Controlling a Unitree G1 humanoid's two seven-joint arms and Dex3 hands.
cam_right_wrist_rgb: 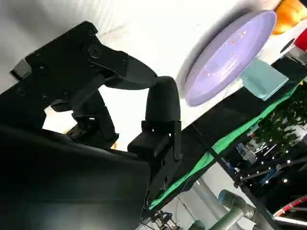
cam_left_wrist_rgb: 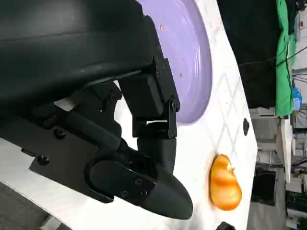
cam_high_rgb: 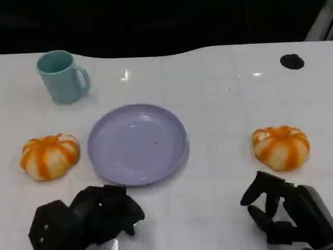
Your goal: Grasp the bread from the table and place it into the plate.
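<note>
I am sitting at the very start of the grasp here, with nothing picked up yet and the purple plate point(cam_high_rgb: 137, 144) lying bare apart from a few orange crumbs. My right hand point(cam_high_rgb: 283, 213) is hovering low over the white table point(cam_high_rgb: 218, 104), fingers closed together and holding nothing, and the nearer bread point(cam_high_rgb: 281, 147), a round orange-and-white striped bun, is lying just ahead of its fingertips, not yet touched. My left hand point(cam_high_rgb: 86, 219) is hovering near the plate's closest rim, fingers curled loosely inward with nothing in them as far as I can tell from the head view, and a second striped bread point(cam_high_rgb: 50, 156) is lying ahead of it and out to its outer side. In the left wrist view the plate point(cam_left_wrist_rgb: 192, 62) is showing just beyond the dark fingers point(cam_left_wrist_rgb: 153, 134). A teal mug point(cam_high_rgb: 63, 76) is standing well beyond the plate, out of the way. I am judging that the right hand is the one leading, so the next move is calling for a short reach forward, fingers opened wide enough to straddle the bun, then a gentle close, since soft bread will likely squash, before carrying it inward across to the plate.
</note>
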